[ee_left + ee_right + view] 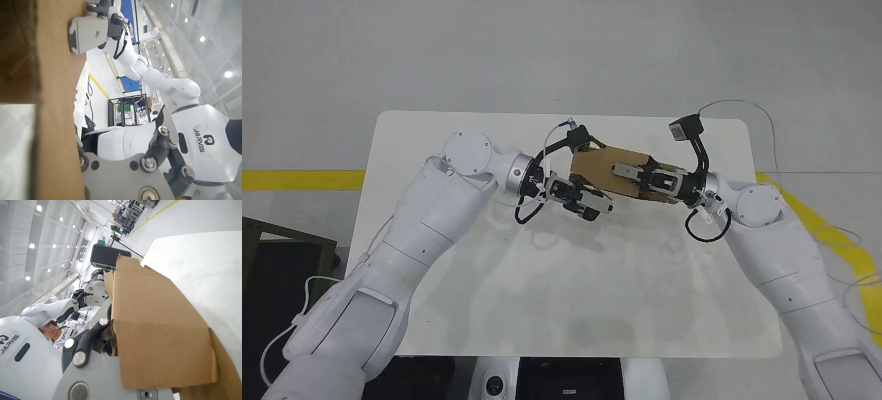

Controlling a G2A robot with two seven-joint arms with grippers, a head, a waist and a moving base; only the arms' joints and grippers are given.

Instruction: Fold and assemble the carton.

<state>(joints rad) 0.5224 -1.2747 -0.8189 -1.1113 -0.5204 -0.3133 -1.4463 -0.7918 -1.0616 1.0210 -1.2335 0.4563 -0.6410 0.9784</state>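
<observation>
Over the far middle of the white table [442, 300], in the top view, I see the carton [604, 160] between my two arms. It is plain matte brown cardboard, partly folded into a box shape. The left gripper [587, 203] is at its near left corner, and the right gripper [637, 172] lies across its top from the right. The table top is smooth, with rounded corners.

In the left wrist view, the carton [56, 94] is a broad brown panel with a rough, ragged edge. One of the fingers [162, 123], metal with a black toothed pad, stands well apart from the panel. So the left gripper [119, 123] is spread wide and clamps nothing. Its other side is hidden at the cardboard edge. Farther off, a flat grey part of the right gripper [85, 32] touches the panel.

In the right wrist view, the carton [160, 323] shows sharp creases and a notched flap. It covers the front of the right gripper, but that one grips the cardboard. The left gripper [88, 302] is half hidden behind it.
</observation>
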